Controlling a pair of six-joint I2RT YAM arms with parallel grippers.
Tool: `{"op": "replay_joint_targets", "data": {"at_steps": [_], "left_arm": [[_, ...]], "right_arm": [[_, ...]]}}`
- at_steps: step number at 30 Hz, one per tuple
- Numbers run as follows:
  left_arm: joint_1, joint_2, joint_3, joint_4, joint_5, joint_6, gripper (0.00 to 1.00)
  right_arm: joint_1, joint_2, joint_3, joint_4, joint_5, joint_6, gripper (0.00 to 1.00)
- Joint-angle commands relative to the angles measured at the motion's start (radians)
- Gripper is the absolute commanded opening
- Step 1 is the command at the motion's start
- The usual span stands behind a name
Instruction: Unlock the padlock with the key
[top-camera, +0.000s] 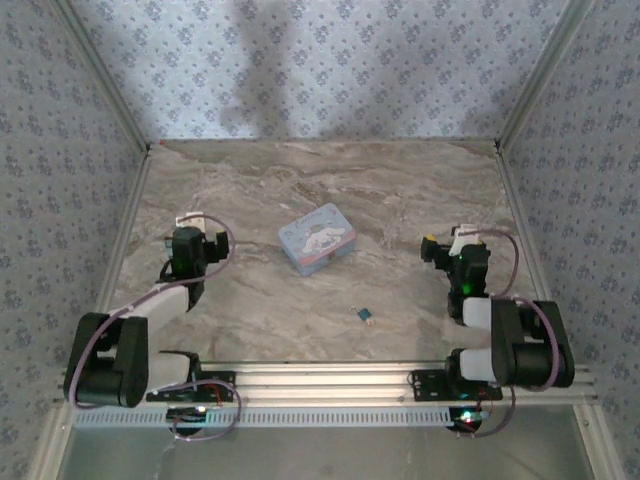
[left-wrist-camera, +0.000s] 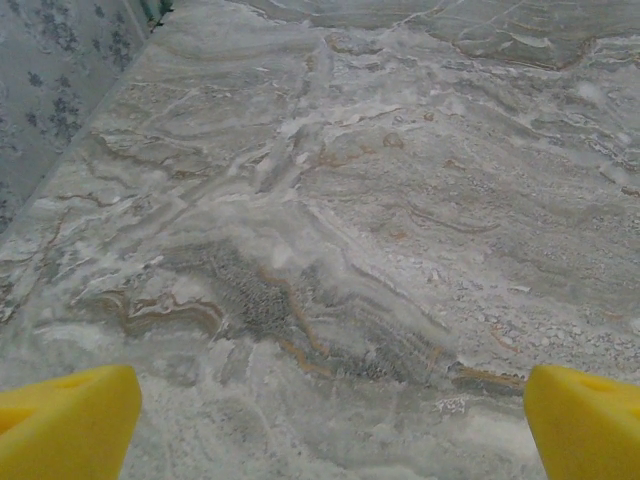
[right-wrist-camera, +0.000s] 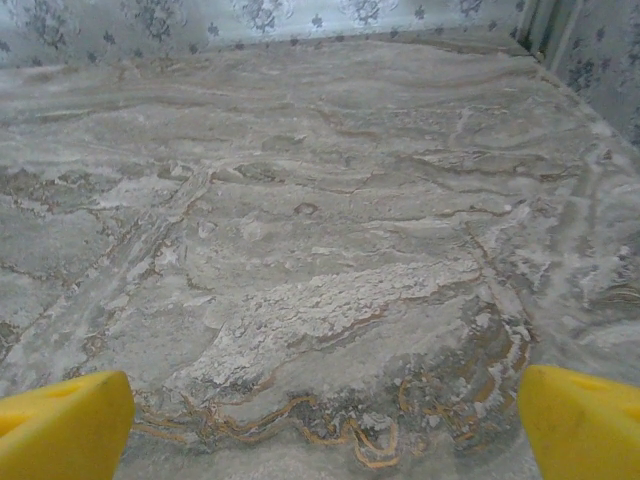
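One padlock (top-camera: 367, 315): tiny, blue, lying on the tabletop (top-camera: 250, 300) near its front edge, between the two arms and slightly right of centre. Pale speck at its left side, too small to identify. One tin box (top-camera: 317, 238): pale blue, cartoon print, farther back and left of the padlock, well apart from it.

Two tools.
- Left tool (left-wrist-camera: 325, 428): released, yellow fingers (left-wrist-camera: 65, 422) spread wide over the marble.
- Right tool (right-wrist-camera: 322, 425): likewise released, fingers (right-wrist-camera: 585, 420) wide.

Tabletop: grey-beige marble pattern. Three walls (top-camera: 300, 60) in blue floral paper. One aluminium rail (top-camera: 330, 375) along the front carries both arm bases.
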Motion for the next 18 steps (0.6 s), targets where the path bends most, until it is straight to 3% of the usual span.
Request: {"op": "replay_joint_targets", "data": {"at_steps": [1, 5, 9, 13, 18], "left_arm": [[0.014, 0.022, -0.009, 0.114, 0.051, 0.019, 0.98], [0.019, 0.046, -0.020, 0.170, 0.068, 0.035, 0.98], [0.034, 0.070, -0.021, 0.214, 0.086, 0.062, 0.98], [0.067, 0.102, -0.031, 0.292, 0.121, 0.085, 0.98], [0.129, 0.268, -0.045, 0.473, 0.195, 0.045, 0.98]], "right_arm": [[-0.004, 0.067, 0.034, 0.111, -0.031, -0.039, 1.00], [-0.005, 0.164, 0.051, 0.176, -0.036, -0.036, 1.00], [-0.010, 0.165, 0.174, -0.060, -0.021, -0.028, 1.00], [-0.003, 0.166, 0.172, -0.053, -0.015, -0.033, 1.00], [-0.002, 0.165, 0.172, -0.055, -0.012, -0.033, 1.00]]}}
